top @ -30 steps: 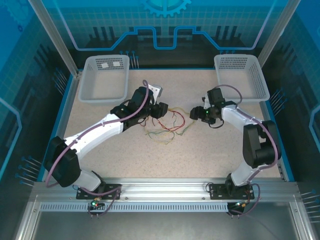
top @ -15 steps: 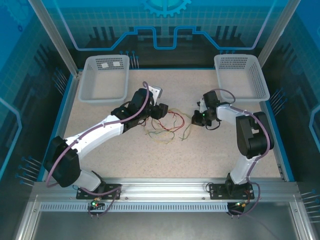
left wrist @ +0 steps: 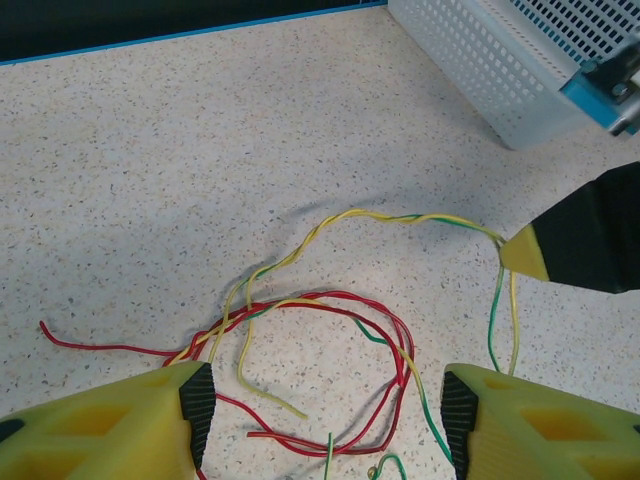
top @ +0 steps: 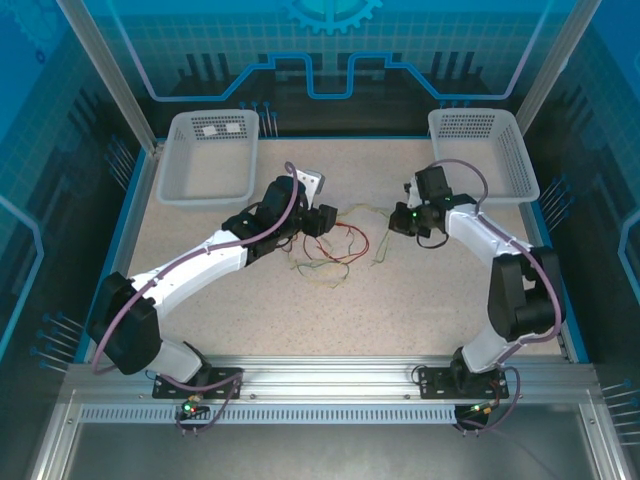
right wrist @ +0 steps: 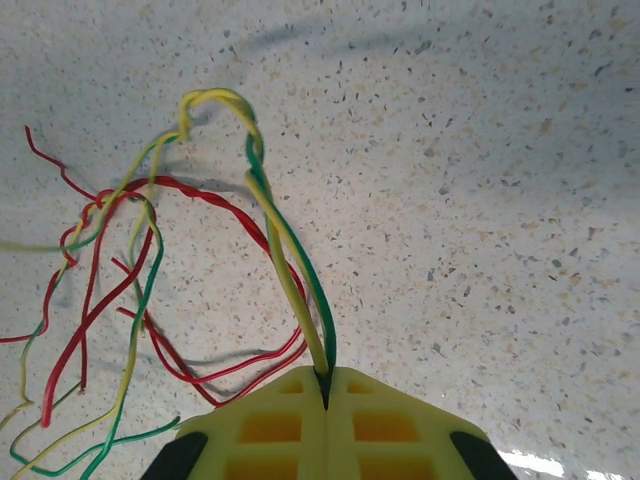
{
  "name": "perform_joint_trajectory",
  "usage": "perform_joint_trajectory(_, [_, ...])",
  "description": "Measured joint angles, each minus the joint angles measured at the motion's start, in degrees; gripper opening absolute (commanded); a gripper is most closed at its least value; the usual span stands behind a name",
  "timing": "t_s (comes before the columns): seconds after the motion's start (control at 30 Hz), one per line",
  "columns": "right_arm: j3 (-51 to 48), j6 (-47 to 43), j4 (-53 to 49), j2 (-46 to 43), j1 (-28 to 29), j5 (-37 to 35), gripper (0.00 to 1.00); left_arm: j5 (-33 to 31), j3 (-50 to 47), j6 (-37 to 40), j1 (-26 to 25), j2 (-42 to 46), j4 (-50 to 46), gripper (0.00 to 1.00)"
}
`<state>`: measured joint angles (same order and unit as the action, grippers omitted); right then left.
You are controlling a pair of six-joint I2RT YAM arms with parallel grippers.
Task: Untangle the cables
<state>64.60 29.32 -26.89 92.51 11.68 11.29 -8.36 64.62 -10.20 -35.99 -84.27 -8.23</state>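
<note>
The cables [top: 335,250] lie tangled on the speckled table between the two arms, several red and several yellow-green. In the right wrist view my right gripper [right wrist: 325,378] is shut on a doubled yellow-green cable [right wrist: 290,260], which rises away from the red loops [right wrist: 160,190]. From the left wrist view that strand [left wrist: 400,217] runs up and right to the right gripper's yellow tip [left wrist: 522,255]. My left gripper [left wrist: 325,415] hangs part open high above the red loop [left wrist: 330,297], one finger on each side, touching nothing.
A grey mesh basket [top: 210,155] stands at the back left and another [top: 480,150] at the back right; the latter's corner [left wrist: 480,60] is near the cables. A small pale bracket sits on the left arm's wrist.
The right gripper has shut on the yellow-green cable and risen a little, drawing that strand out of the tangle. The left arm has stayed put.
</note>
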Motion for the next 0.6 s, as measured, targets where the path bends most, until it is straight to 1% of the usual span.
perform_joint_trajectory(0.13, [1.3, 0.9, -1.3, -3.0, -0.4, -0.6, 0.00, -0.4, -1.2, 0.0, 0.3, 1.0, 0.9, 0.65])
perform_joint_trajectory(0.4, [7.4, 1.4, -2.3, -10.0, -0.9, -0.4, 0.00, -0.3, -1.7, 0.0, 1.8, 3.9, 1.3, 0.67])
perform_joint_trajectory(0.5, [9.1, 1.8, -2.3, -11.8, -0.9, -0.1, 0.00, 1.2, -1.6, 0.4, 2.2, 4.6, 1.2, 0.69])
perform_joint_trajectory(0.6, [10.0, 2.3, -2.0, -13.4, -0.9, 0.0, 0.00, 4.6, 0.3, 2.3, 2.4, 4.6, 0.5, 0.69])
